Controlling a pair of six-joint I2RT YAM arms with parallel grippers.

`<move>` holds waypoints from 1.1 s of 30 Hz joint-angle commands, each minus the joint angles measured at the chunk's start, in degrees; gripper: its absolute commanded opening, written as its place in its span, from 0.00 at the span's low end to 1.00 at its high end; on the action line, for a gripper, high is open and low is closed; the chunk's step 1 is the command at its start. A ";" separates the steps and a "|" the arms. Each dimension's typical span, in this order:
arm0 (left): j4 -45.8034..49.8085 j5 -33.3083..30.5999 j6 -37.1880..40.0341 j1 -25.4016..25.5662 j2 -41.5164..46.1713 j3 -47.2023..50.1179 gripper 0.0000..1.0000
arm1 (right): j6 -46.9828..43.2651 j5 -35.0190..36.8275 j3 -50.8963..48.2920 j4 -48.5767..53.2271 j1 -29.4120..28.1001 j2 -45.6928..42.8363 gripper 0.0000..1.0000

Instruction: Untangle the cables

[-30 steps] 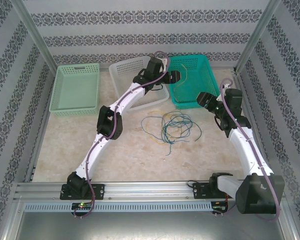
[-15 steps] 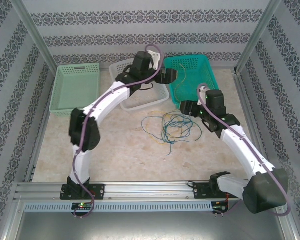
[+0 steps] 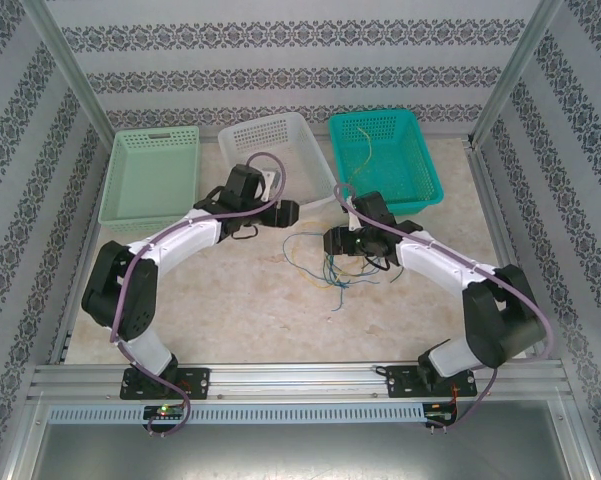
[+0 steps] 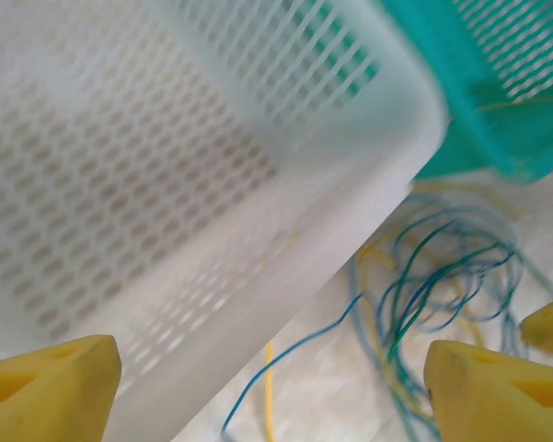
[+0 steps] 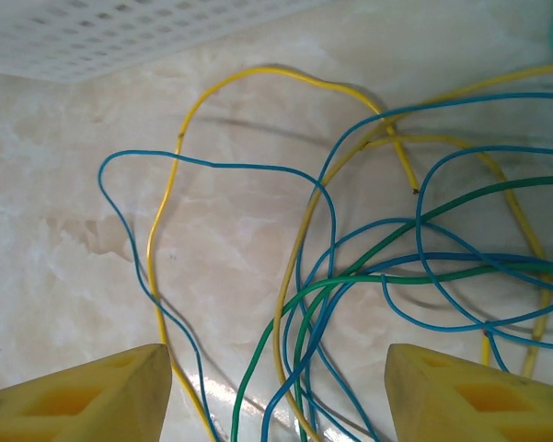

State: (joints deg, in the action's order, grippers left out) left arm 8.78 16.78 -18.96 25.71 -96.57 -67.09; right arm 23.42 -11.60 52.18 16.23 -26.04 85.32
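Top view: you have the cables (image 3: pixel 332 255) tangled on the table (image 3: pixel 240 300) at frame centre. One yellow strand (image 3: pixel 365 148) lies in the teal basket (image 3: pixel 400 165), upper right. The left gripper (image 3: pixel 285 212) is just left of the tangle and the right gripper (image 3: pixel 332 240) is over it.

Left wrist: your left gripper (image 4: pixel 267 382) is spread wide and empty. Cables (image 4: pixel 432 285) sit lower right, beside the white basket (image 4: pixel 166 184).

Right wrist: your right gripper (image 5: pixel 281 396) is wide and empty. Cables (image 5: pixel 350 267) run across centre and right.

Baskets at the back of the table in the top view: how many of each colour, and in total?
Pale green perforated plastic basket: 1
White perforated plastic basket: 1
Teal perforated plastic basket: 1
Total: 3
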 commanded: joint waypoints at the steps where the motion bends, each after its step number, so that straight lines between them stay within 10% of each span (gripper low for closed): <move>1: -1.36 2.93 -0.27 -0.69 1.65 0.69 0.81 | 3.67 -0.29 3.02 -1.68 -0.67 1.13 0.62; 8: 0.90 7.83 1.57 -0.93 -3.57 -1.52 0.66 | 5.04 -0.45 3.08 -1.32 -1.03 2.01 0.62; 33: 3.97 1.02 2.87 0.00 14.06 10.36 0.66 | 3.47 4.43 1.46 2.72 -6.36 5.00 0.56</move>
State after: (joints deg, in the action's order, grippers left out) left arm 10.22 17.74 -15.07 25.17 -83.83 -61.56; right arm 27.07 -9.13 52.47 17.63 -31.31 87.81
